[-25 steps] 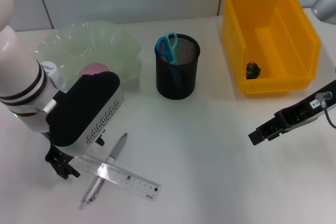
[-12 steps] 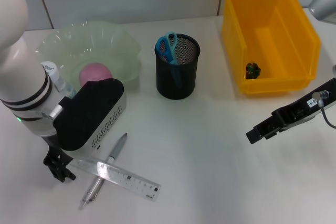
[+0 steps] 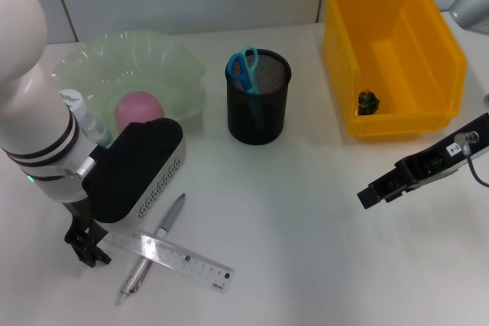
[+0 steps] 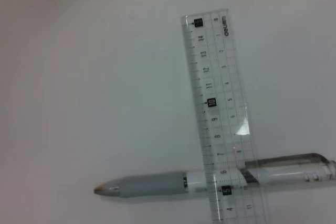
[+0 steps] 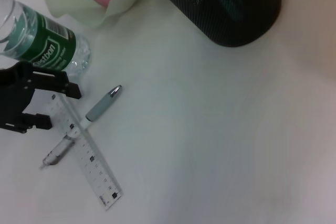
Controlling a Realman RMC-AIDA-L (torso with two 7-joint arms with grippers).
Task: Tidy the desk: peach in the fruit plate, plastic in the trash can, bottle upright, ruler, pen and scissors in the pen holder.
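A clear ruler [image 3: 179, 259] lies across a grey pen [image 3: 157, 240] on the desk at front left; the left wrist view shows the ruler [image 4: 223, 114] over the pen [image 4: 157, 184]. My left gripper [image 3: 88, 248] stands open at the ruler's left end, its black fingers [image 5: 67, 90] either side of that end. A pink peach [image 3: 137, 106] rests in the green fruit plate [image 3: 172, 59]. A bottle [image 3: 79, 111] stands upright beside the plate. Blue scissors [image 3: 245, 68] sit in the black mesh pen holder [image 3: 258, 108]. Dark plastic [image 3: 368, 101] lies in the yellow trash can [image 3: 428, 43]. My right gripper [image 3: 376, 195] hovers at the right.
The pen holder stands mid-desk between the plate and the yellow can. Open desk surface stretches from the ruler across to the right gripper. A tiled wall runs behind the desk.
My left arm has moved down a little, uncovering the peach and bringing its fingers lower at the ruler's left end. The right gripper has barely moved.
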